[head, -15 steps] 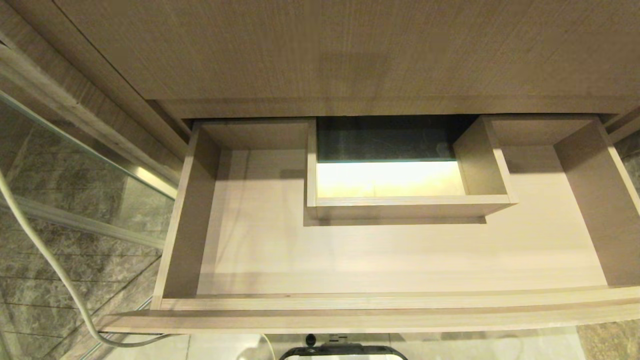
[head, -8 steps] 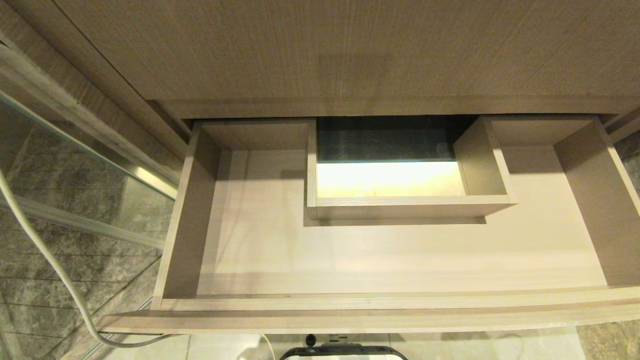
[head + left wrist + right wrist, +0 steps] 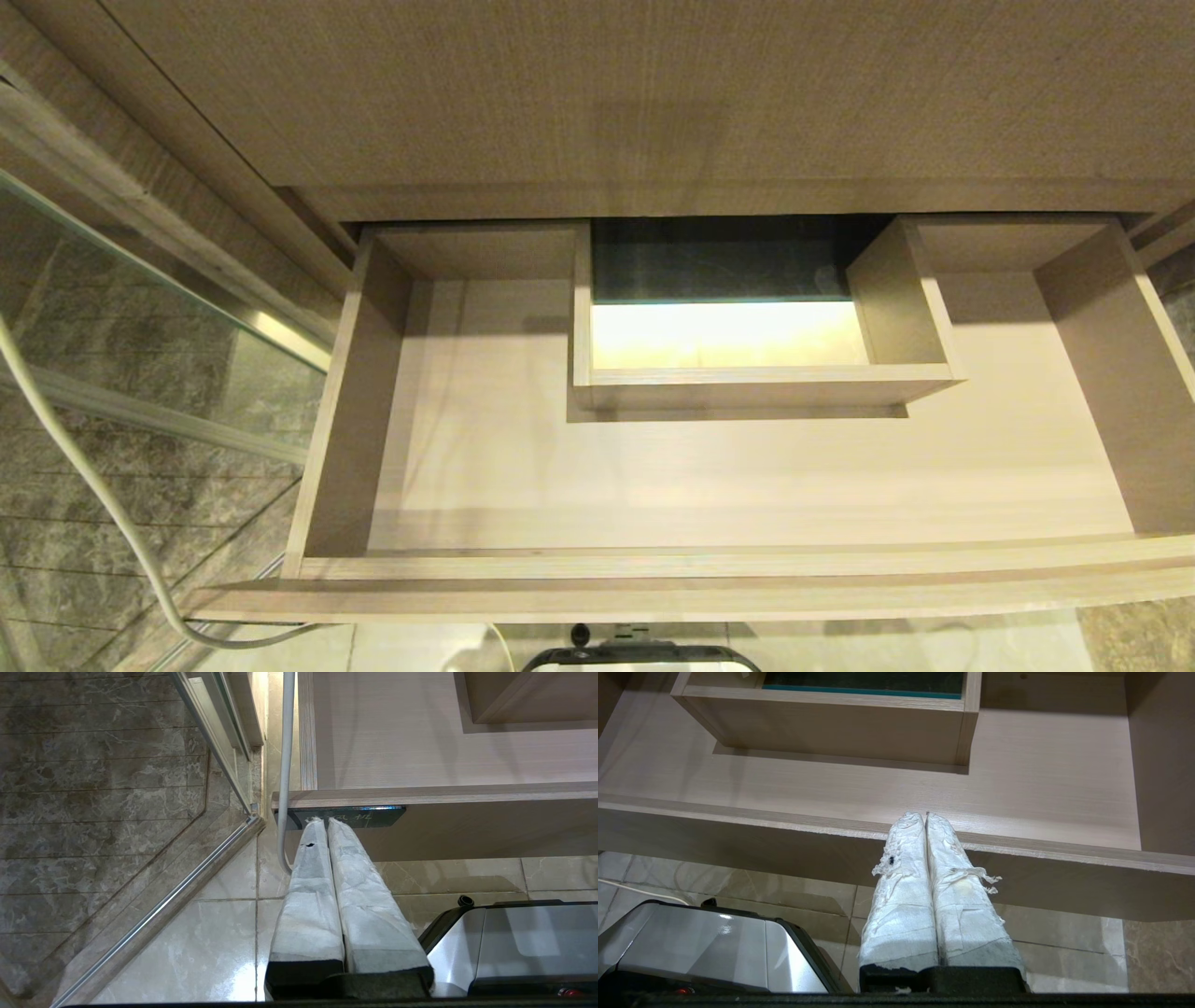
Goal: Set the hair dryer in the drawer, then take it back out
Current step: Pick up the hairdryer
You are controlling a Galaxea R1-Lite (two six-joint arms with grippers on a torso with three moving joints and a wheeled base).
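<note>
The wide light-wood drawer (image 3: 523, 485) stands pulled out below the countertop, with nothing lying on its floor and a boxed notch (image 3: 766, 383) at its back. The hair dryer is out of view. My right gripper (image 3: 926, 815) is shut and empty, its white-wrapped fingers (image 3: 906, 882) pointing over the drawer's front edge (image 3: 784, 823). My left gripper (image 3: 325, 820) is shut and empty too, low in front of the drawer front, near its black label (image 3: 373, 815). Neither arm shows in the head view.
A grey cable (image 3: 93, 495) hangs down left of the drawer, beside a glass partition with a metal rail (image 3: 187, 882). My base's shiny top (image 3: 700, 947) sits below the drawer front. Marble floor tiles lie underneath. The countertop (image 3: 653, 93) overhangs the drawer's back.
</note>
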